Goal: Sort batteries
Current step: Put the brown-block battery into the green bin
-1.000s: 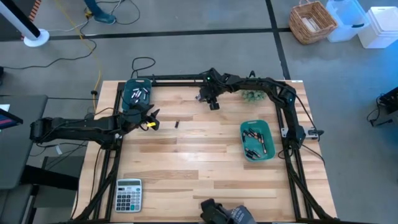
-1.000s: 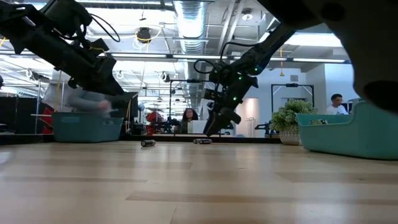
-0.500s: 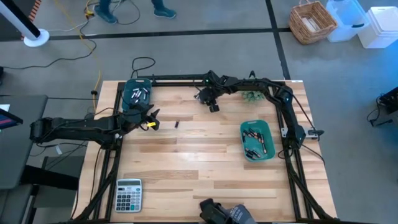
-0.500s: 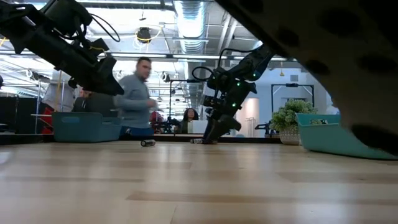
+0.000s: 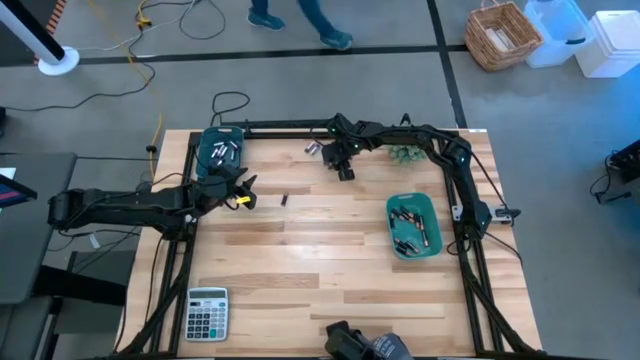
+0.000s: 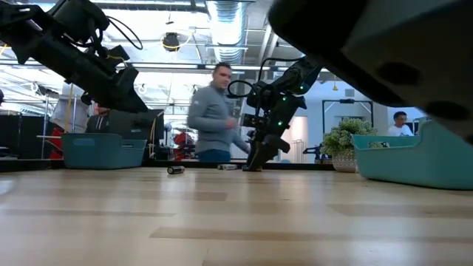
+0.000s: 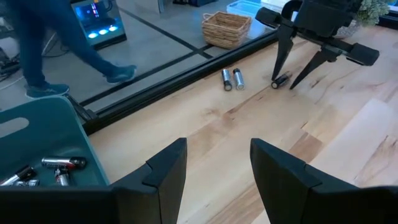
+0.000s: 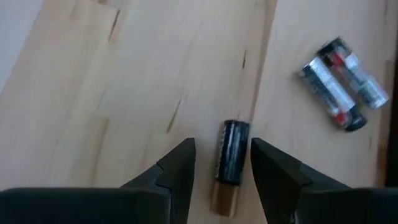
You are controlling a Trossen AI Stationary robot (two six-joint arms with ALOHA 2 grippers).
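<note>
right gripper (image 8: pixel 221 163) astride battery (image 8: pixel 231 152) (open)

This is a robotics lab in an open office hall: a wooden worktop (image 5: pixel 320 260) in a black metal frame (image 5: pixel 290 125) stands on a hard grey floor with loose cables (image 5: pixel 120 70), under ceiling ducts (image 6: pixel 225 15), while a person (image 6: pixel 211 114) walks past desks behind.

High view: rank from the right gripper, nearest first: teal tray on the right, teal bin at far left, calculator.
From the right gripper, at the table's far edge:
1. Teal tray, toward the right side.
2. Teal bin, far-left corner.
3. Calculator, near-left corner.
</note>
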